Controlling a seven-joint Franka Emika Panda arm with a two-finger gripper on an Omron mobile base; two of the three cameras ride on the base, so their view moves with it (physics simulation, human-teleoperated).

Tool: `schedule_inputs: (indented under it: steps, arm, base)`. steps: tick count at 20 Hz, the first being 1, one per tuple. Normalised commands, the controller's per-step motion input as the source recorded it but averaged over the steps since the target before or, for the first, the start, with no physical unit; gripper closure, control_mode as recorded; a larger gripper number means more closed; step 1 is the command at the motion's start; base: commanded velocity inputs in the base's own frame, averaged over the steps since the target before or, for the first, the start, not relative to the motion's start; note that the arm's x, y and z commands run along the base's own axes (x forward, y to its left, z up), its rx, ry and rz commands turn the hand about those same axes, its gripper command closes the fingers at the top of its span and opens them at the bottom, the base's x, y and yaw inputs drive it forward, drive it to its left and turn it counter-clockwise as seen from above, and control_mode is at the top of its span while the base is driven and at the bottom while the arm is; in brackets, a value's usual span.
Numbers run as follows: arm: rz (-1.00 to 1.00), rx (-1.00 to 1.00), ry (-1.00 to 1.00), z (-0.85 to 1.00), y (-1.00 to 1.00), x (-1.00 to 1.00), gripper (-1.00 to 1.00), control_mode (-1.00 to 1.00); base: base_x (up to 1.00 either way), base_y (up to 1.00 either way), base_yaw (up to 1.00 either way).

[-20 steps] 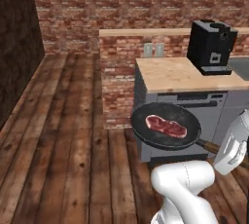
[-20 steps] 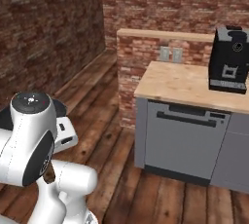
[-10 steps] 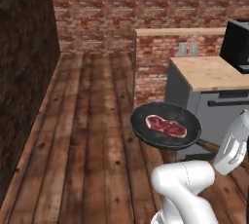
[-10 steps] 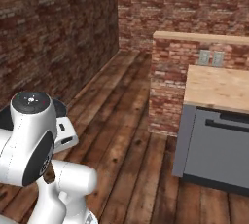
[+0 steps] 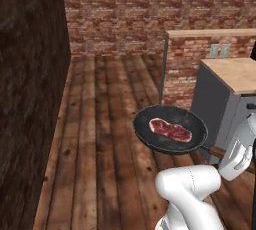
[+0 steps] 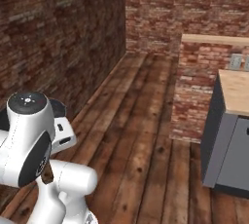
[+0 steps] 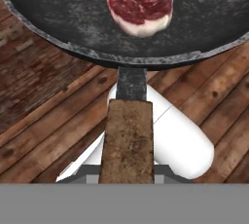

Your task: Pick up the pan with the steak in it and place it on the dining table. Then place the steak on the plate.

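Brick walls and plank floor (dark wood); the pan hangs level, handle toward the hand, jaws grasping it.

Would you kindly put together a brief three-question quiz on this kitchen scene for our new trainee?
1. True or false: the steak lies inside the pan.
2. The pan is: A) resting on a counter, B) held up over the wooden floor, C) on the floor.
3. Fill in: the claw holds the pan by its wooden ____.

Key: 1 true. 2 B. 3 handle, running towards the camera in the hand view.
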Motion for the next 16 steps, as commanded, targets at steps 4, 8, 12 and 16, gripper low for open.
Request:
schedule_inputs:
  steps: [4,8,12,16]
  arm:
    - [0.0,0.0,0.0,0.0,0.0,0.0,1.0,1.0]
    - [0.0,0.0,0.0,0.0,0.0,0.0,1.0,1.0]
    - [0.0,0.0,0.0,0.0,0.0,0.0,1.0,1.0]
    - [0.0,0.0,0.0,0.0,0.0,0.0,1.0,1.0]
  base:
    - [0.98,0.33,-0.17]
    - [1.0,0.32,-0.15]
    - [1.0,0.34,-0.13]
    - [1.0,0.38,-0.13]
